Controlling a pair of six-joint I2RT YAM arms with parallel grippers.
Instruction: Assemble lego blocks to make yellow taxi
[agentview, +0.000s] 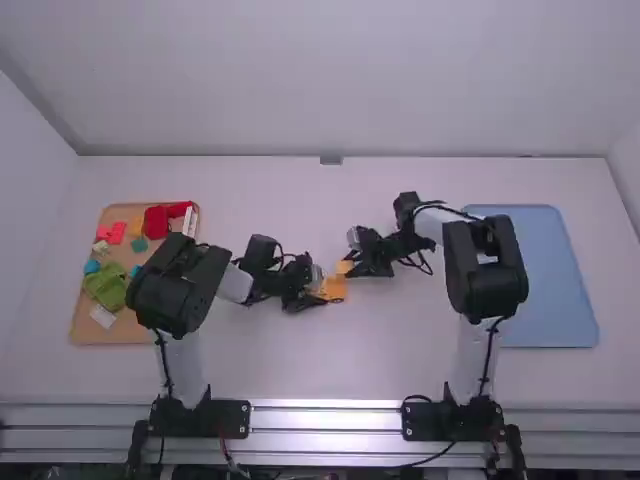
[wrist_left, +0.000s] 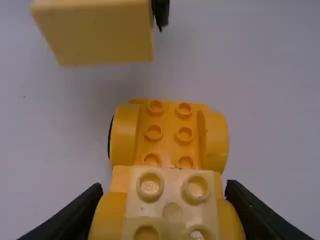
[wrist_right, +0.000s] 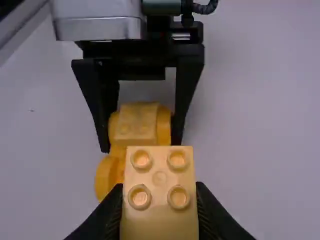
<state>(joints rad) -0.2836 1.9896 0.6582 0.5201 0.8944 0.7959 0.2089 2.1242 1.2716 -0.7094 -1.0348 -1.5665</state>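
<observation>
In the high view my left gripper (agentview: 306, 292) is at the left end of the orange-yellow wheeled base (agentview: 334, 289), and my right gripper (agentview: 358, 262) holds a yellow block (agentview: 344, 268) close by. The left wrist view shows my left gripper (wrist_left: 164, 200) shut on the wheeled base (wrist_left: 168, 132), one finger at each side; a pale yellow block (wrist_left: 172, 200) sits on its near end, and bare studs lie beyond. In the right wrist view my right gripper (wrist_right: 159, 200) is shut on the pale yellow block (wrist_right: 160, 175), above and beside the base.
A tan tray (agentview: 88, 330) with red, green, teal and other coloured blocks lies at the left. A blue tray (agentview: 550, 280) lies at the right, behind and beside the right arm. The two grippers stand close together at mid-table.
</observation>
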